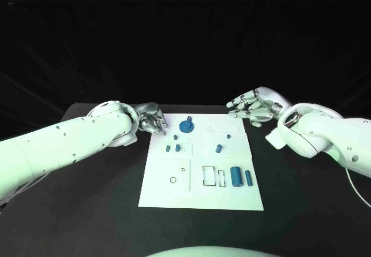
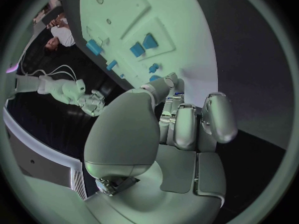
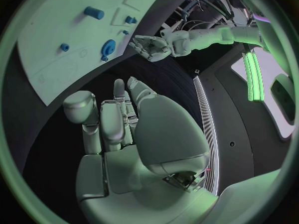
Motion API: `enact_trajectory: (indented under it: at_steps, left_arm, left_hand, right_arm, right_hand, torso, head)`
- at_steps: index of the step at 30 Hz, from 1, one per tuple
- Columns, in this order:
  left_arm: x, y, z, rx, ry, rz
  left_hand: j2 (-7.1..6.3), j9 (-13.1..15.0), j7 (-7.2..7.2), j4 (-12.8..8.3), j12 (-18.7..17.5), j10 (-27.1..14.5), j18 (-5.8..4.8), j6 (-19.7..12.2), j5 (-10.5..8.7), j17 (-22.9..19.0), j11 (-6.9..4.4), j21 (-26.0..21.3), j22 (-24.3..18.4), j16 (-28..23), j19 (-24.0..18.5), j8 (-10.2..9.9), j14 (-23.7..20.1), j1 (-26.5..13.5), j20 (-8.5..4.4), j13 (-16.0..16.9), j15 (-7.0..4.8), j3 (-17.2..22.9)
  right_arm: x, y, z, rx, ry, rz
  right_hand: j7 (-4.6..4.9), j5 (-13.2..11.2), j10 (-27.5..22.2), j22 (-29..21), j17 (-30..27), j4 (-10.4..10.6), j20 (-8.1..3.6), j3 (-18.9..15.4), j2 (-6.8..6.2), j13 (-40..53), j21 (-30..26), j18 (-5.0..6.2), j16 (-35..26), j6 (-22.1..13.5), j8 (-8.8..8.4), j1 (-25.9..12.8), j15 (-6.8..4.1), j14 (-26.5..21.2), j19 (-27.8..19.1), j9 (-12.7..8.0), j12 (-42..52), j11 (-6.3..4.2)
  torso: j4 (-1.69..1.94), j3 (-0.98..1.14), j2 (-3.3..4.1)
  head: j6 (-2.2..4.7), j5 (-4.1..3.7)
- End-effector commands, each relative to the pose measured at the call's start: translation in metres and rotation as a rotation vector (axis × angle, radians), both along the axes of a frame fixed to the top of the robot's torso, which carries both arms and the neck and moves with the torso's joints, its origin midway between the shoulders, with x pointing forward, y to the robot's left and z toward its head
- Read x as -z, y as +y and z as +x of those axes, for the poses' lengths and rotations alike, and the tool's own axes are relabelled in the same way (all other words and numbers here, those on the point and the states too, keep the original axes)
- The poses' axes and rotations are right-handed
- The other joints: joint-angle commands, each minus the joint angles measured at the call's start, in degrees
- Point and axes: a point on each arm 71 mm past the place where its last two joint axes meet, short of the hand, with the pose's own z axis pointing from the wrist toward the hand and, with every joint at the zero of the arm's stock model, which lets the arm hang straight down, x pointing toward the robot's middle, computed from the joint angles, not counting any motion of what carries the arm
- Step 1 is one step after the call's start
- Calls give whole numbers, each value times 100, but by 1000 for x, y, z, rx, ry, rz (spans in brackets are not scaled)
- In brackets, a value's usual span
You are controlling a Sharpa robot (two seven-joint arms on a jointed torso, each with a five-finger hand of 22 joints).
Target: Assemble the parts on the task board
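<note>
Blue parts (image 1: 236, 176), white task board (image 1: 199, 195)

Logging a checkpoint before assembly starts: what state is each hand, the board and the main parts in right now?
left hand: holds nothing, fingers curled in, at the board's far left corner
right hand: holds nothing, fingers spread, beyond the far right corner
task board: flat on the table
blue gear: on the board, untouched
blue cylinder: lying on the board

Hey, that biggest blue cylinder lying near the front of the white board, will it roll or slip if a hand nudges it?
The blue cylinder lies on its side on the task board, so a sideways nudge would probably roll it. It looks smooth and rigid, so fingers may slip on it. Its thinner neighbour lies close beside it and could get knocked.
</note>
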Motion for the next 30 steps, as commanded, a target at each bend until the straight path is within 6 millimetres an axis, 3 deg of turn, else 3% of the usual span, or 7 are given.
enact_trajectory:
  at_steps: [1, 4, 10, 13, 19, 24, 30]
  left_arm:
    - [-20, 7, -3, -97, -26, -393]
    - [-28, 16, -7, -173, -4, -614]
    - [-30, 27, -20, -300, 150, -1033]
    - [-29, 26, -29, -321, 221, -1161]
    - [-29, 19, -44, -301, 288, -1268]
    - [-30, 14, -50, -276, 310, -1293]
    - [-31, 10, -53, -261, 323, -1302]
  left_hand:
    - [15, 1, 30, -36, 26, 17, 142, 126, 8, -590, 40, -620, -304, -384, -260, 64, -141, 31, 11, 25, 11, 82]
    - [56, 22, 28, -92, 151, 133, 265, 303, 11, -1176, 17, -1244, -703, -794, -523, 152, -392, 57, 8, 95, -5, 81]
    - [152, -14, 31, 31, 255, 10, 434, 308, 45, -2053, 18, -2301, -1380, -1469, -956, 142, -781, -198, 21, 176, 12, -50]
    - [162, -34, 43, 167, 281, -69, 482, 261, 68, -2324, 32, -2681, -1627, -1684, -1110, 120, -922, -406, 49, 197, 45, -191]
    - [85, -83, 109, 276, 305, -238, 559, 84, 92, -2708, 106, -3282, -2029, -1980, -1327, 45, -1136, -588, 99, 215, 100, -441]
    - [98, -85, 110, 271, 339, -269, 584, 78, 100, -2821, 111, -3461, -2153, -2064, -1378, 55, -1200, -565, 111, 230, 106, -492]
    - [115, -85, 109, 253, 368, -288, 601, 80, 108, -2904, 109, -3585, -2241, -2124, -1407, 67, -1246, -525, 115, 241, 106, -519]
  right_arm:
    - [5, 0, 2, -36, -66, -275]
    - [5, 2, 4, -43, -130, -403]
    - [13, 10, 5, -62, -187, -631]
    - [20, 15, 6, -71, -198, -721]
    - [37, 26, 7, -81, -213, -829]
    - [47, 32, 7, -99, -201, -863]
    - [55, 37, 7, -116, -186, -868]
  right_hand:
    - [27, -34, 170, -34, -45, -142, -17, 243, -55, -400, -59, 30, -72, 274, 49, 154, -27, 65, 66, 10, -372, 24]
    - [-20, -57, 332, -15, -90, -261, -28, 485, -90, -649, -53, 24, -132, 467, 71, 209, -39, 84, 121, 22, -561, -71]
    - [-71, -373, 392, -42, -176, -246, -12, 688, -214, -1067, -87, 17, -238, 596, 18, -4, -17, 104, 166, 12, -938, -55]
    - [-90, -532, 374, -81, -201, -233, 4, 757, -281, -1259, -124, 21, -271, 591, -34, -83, 1, 115, 165, 0, -1105, -39]
    - [-94, -632, 254, -158, -269, -228, 22, 906, -400, -1628, -195, 31, -353, 526, -175, -176, 26, 126, 164, -19, -1397, -11]
    - [-104, -657, 236, -203, -328, -246, 15, 997, -454, -1816, -233, 37, -417, 524, -238, -200, 17, 130, 170, -17, -1495, -18]
    - [-108, -656, 241, -221, -349, -258, 7, 1060, -466, -1924, -251, 39, -441, 533, -270, -207, 1, 133, 176, -13, -1538, -22]
  torso:
    - [0, 8, -29]
    - [11, -5, -35]
    - [-5, -4, -26]
    - [0, -6, -21]
    - [13, 0, -20]
    - [10, -6, -19]
    - [2, 6, -23]
  head:
    - [26, 5]
    - [65, -40]
    - [132, -86]
    - [165, -156]
    - [174, -248]
    - [169, -249]
    - [153, -244]
